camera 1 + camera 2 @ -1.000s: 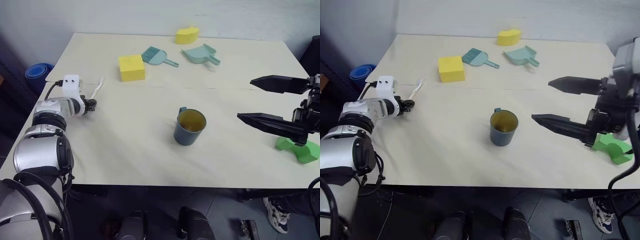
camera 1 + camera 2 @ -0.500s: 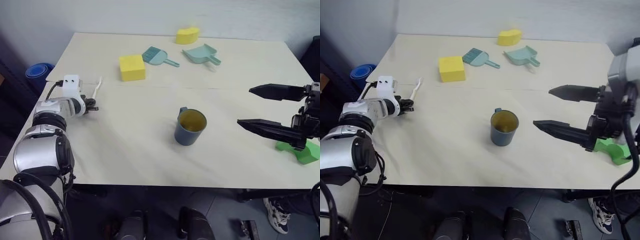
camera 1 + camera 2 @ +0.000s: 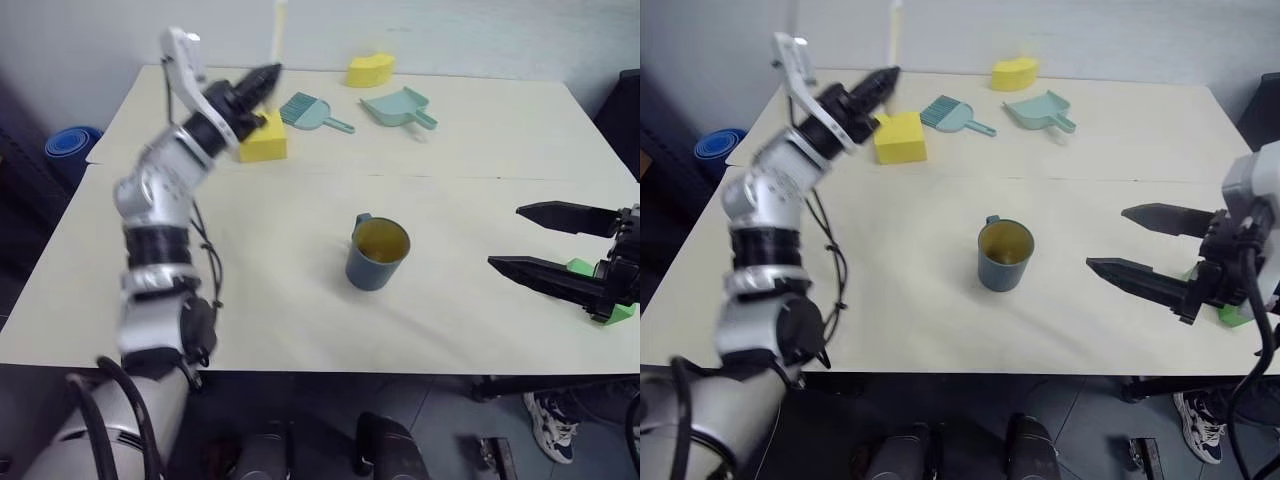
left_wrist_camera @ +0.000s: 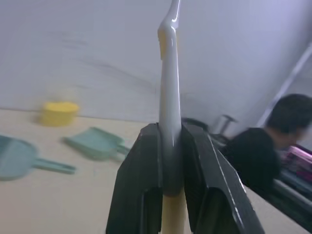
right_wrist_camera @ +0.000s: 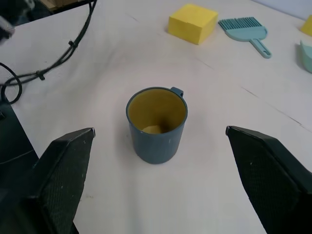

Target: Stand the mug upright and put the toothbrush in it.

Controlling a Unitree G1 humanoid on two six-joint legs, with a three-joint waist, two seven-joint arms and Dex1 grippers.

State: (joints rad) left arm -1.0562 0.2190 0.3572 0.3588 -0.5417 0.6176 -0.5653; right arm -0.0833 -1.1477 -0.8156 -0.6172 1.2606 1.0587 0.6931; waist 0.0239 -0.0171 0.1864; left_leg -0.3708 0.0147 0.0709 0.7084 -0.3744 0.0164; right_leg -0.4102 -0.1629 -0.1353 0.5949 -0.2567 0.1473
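The dark blue-grey mug stands upright in the middle of the table, its yellowish inside empty and its handle toward the far left. My left gripper is raised high over the table's back left part, shut on the cream-white toothbrush. The toothbrush sticks up out of the fingers, well apart from the mug. My right gripper hangs open to the right of the mug, pointing at it, and its fingers frame the mug from a distance.
A yellow block, a teal hand brush, a teal dustpan and a yellow wedge lie at the back. A green object sits under the right gripper. A person is beyond the table.
My left arm has swung up and to the right, lifting the toothbrush off the table's left edge into the air. The right gripper has sunk a little, still open.
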